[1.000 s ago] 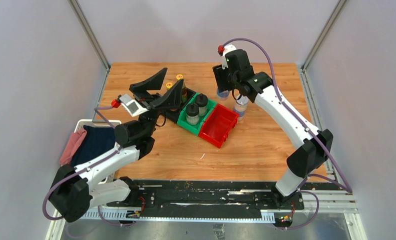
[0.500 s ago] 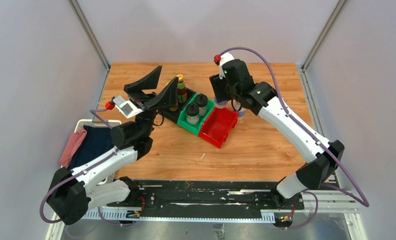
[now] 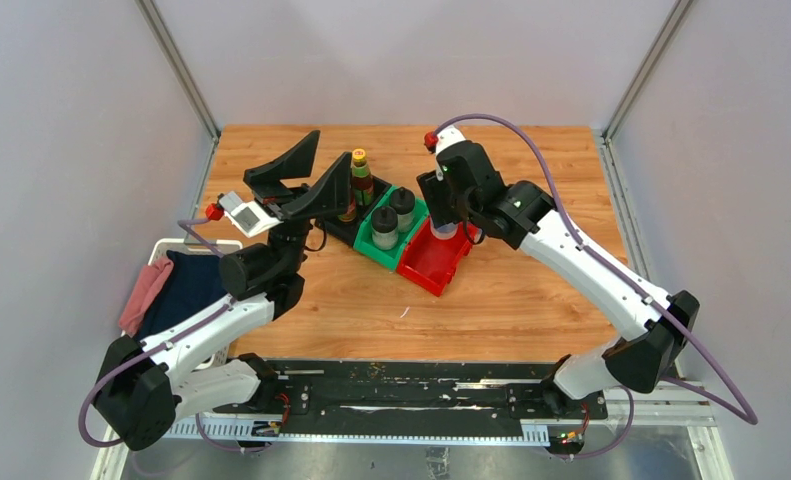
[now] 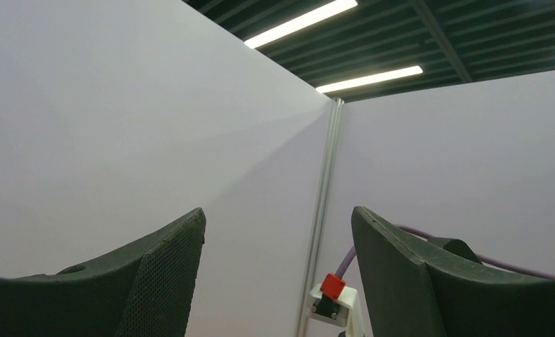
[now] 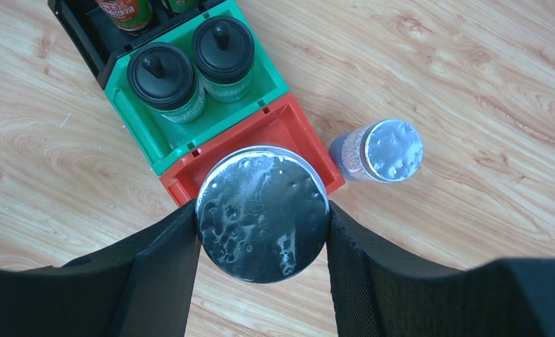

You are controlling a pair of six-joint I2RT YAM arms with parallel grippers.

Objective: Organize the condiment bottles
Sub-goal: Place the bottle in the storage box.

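My right gripper [image 5: 260,228] is shut on a silver-lidded shaker [image 5: 262,210] and holds it above the red bin [image 5: 288,133]. In the top view the right gripper [image 3: 443,222] hangs over that red bin [image 3: 433,258]. The other shaker [image 5: 385,149] stands on the table just right of the red bin. Two clear bottles with black caps [image 5: 163,74] [image 5: 223,48] stand in the green bin [image 3: 411,222]. The two brown bottles with yellow caps [image 3: 359,176] stand in the black bin [image 5: 85,38]. My left gripper [image 3: 331,150] is open, empty and raised, left of the bins; its wrist view [image 4: 278,267] shows walls, ceiling lights and part of my right arm.
A white basket [image 3: 163,246] holding dark and pink cloth sits off the table's left edge beside my left arm. Grey enclosure walls stand on three sides. Bare wood shows in front of the bins [image 3: 371,310].
My right gripper has carried the shaker from the back of the table toward the front, to above the red bin. My left gripper has shifted slightly left.
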